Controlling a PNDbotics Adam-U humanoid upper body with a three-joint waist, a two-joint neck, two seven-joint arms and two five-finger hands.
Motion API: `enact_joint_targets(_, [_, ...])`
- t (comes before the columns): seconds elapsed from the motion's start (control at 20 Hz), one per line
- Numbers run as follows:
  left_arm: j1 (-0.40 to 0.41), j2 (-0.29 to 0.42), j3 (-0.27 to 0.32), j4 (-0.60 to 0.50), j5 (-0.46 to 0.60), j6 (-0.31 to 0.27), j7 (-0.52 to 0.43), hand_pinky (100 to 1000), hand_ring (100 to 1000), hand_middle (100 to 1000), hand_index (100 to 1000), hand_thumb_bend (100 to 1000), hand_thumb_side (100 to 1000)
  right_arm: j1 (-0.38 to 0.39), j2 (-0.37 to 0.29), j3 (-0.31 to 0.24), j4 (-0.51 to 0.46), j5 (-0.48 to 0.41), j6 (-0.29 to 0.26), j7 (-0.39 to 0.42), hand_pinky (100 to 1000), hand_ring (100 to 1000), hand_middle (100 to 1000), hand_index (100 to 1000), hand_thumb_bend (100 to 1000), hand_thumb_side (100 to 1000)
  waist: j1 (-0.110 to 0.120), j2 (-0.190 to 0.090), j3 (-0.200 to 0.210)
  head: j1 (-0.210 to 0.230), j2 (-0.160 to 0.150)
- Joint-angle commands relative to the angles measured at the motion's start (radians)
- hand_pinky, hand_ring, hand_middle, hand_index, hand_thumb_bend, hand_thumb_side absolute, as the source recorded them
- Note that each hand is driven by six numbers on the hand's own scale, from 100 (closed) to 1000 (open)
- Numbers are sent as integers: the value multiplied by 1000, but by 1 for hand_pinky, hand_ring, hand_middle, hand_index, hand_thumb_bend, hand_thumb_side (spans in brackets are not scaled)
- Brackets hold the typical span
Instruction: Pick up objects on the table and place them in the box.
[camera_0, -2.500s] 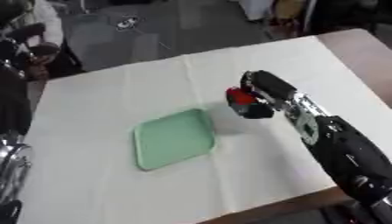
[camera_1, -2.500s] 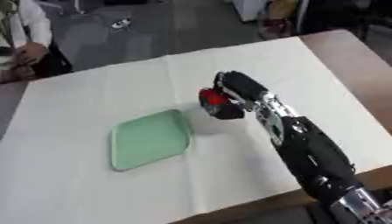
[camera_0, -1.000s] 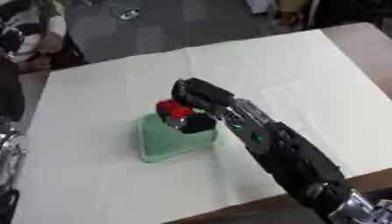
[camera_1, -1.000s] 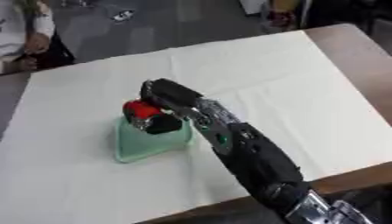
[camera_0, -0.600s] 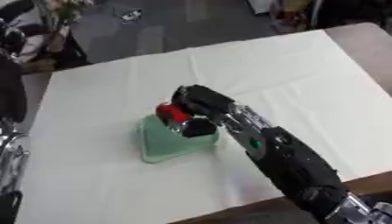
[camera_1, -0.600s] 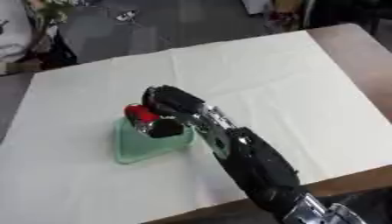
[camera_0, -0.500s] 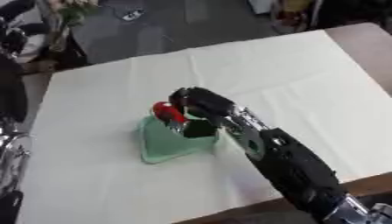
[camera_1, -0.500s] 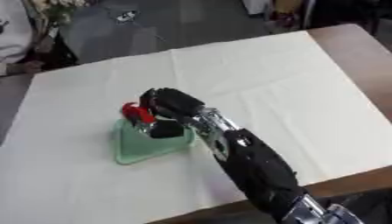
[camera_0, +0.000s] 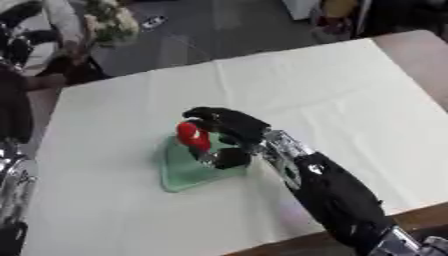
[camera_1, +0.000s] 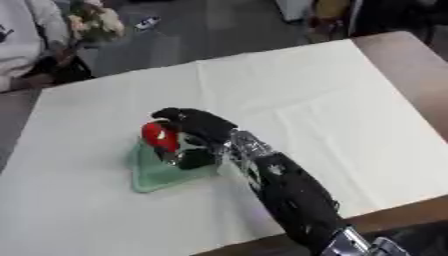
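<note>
One red object (camera_0: 192, 136), small and rounded with a darker part below it, sits in the curled fingers of the right robot hand (camera_0: 229, 134) just left of the frame's centre, held directly above a shallow pale green box (camera_0: 187, 169). What the object is cannot be made out beyond its colour and shape. The box lies flat on the tabletop (camera_0: 332, 95), its near corner pointing toward the lower left of the frame, and the hand's lower fingers overlap its right half; whether the object touches the box floor cannot be told. The black and silver right arm (camera_0: 325, 192) runs from the hand diagonally down to the lower right corner of the frame. A white cloth (camera_1: 105, 210) with faint fold creases covers nearly the whole tabletop, with bare brown wood showing only at the left and right edges and the lower right corner. At the left edge of the left eye view, part of the robot's left arm (camera_0: 10, 195) shows as a dark and silver shape; its fingers are in sight near the top. Beyond the far edge of the tabletop, at the upper left, lies grey floor.
</note>
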Motion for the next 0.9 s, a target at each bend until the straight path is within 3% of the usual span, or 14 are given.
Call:
enact_joint_targets(0.05, [-14,12,1,-19,2,-4,-2,642,739,855,895,344,900,-26,7,-12,0,22,0,-9,926,995,993,973,199,1000,-2,-9,2,-11,-11])
enact_joint_targets(0.9, [-8,17,3,-19,-1,-3,1,641,739,854,895,346,900,-27,-5,-18,-4,25,18,-23,907,966,974,958,232,1000,-3,-12,-5,-8,-6])
